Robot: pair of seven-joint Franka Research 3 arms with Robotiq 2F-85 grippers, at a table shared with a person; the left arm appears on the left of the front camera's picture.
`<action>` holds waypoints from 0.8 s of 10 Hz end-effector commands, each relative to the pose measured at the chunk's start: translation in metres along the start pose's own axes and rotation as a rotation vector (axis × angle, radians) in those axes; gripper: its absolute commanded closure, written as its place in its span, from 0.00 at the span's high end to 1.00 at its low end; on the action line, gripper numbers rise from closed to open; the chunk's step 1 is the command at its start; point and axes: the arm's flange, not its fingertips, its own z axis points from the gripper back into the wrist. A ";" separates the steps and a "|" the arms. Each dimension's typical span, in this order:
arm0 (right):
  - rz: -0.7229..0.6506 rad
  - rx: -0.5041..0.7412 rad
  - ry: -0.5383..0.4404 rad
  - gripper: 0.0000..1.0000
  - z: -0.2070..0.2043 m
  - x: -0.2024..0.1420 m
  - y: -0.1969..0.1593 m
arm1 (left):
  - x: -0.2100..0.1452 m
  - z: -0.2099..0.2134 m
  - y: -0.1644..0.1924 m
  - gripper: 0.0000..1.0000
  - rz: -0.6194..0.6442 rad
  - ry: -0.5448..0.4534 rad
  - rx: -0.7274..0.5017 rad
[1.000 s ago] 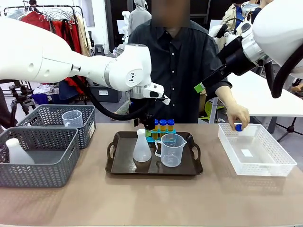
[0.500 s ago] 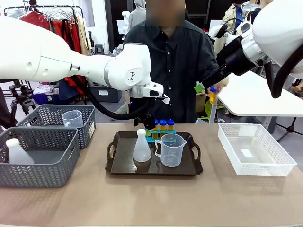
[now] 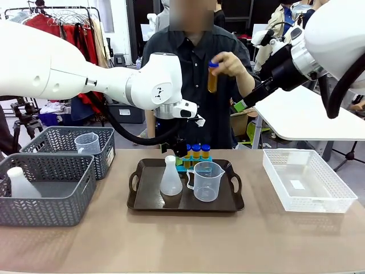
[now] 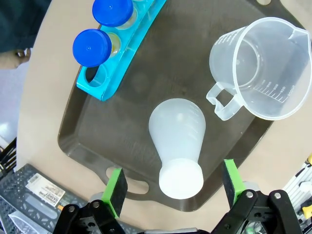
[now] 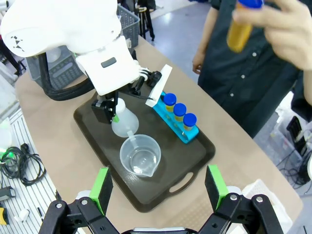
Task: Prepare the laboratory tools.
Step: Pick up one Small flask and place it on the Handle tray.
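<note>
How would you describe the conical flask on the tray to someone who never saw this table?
Find the dark handled tray in the middle of the table. On it, left of the clear measuring jug and in front of the blue tube rack, stands the conical flask. It is milky white, with a wide base and narrow neck.

Bright, even indoor light from overhead, no harsh shadows. Soft dark shadows sit under the flask (image 3: 170, 177) and jug (image 3: 206, 181) on the dark tray (image 3: 142, 200), w/ faint sheen on the tray's glossy floor. White arm shells near blown out in the front view. Left wrist view sharp at centre; wide-angle bend at the edges curves the table edge (image 4: 36, 87). Person's raised hand (image 5: 285, 22) and tube (image 5: 240, 27) are motion-blurred in the right wrist view. Bkgd slightly soft.
</note>
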 end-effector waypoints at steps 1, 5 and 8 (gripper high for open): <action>0.002 0.004 -0.005 1.00 0.001 0.000 -0.001 | -0.001 0.002 0.001 1.00 -0.009 -0.005 0.008; 0.002 0.004 -0.005 1.00 0.001 0.000 -0.001 | -0.022 0.058 0.005 1.00 -0.038 -0.126 -0.083; 0.002 0.004 -0.005 1.00 0.001 0.000 -0.001 | -0.060 0.128 0.007 1.00 -0.110 -0.287 -0.094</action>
